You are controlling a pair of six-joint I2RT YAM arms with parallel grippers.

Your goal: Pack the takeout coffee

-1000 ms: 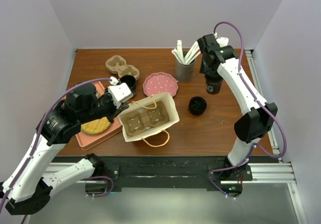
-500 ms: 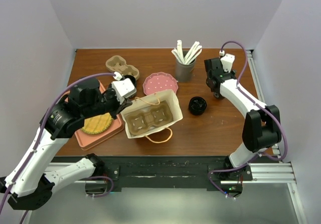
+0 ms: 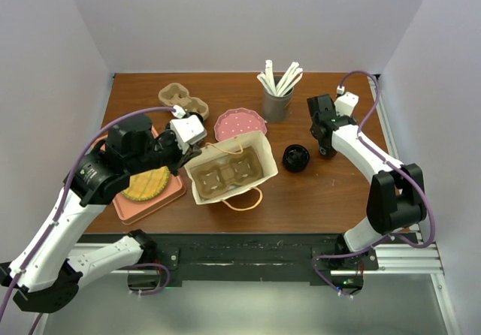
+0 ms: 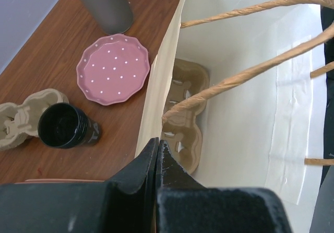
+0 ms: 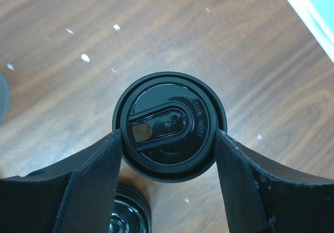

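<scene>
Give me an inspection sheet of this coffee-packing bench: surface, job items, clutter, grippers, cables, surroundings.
Surface: wooden table, a few white specks near the cup.
Job's things: paper bag open, cup carrier inside; lidded coffee cup outside the bag; stack of black lids near it.
Clutter: pink plate, straw holder, spare carrier, open cup, pink tray.
Grippers: left gripper shut on the paper bag's rim; right gripper open over the lidded coffee cup.
Cables: purple cables loop off both arms.
Surroundings: plain walls; nothing else seen.
</scene>
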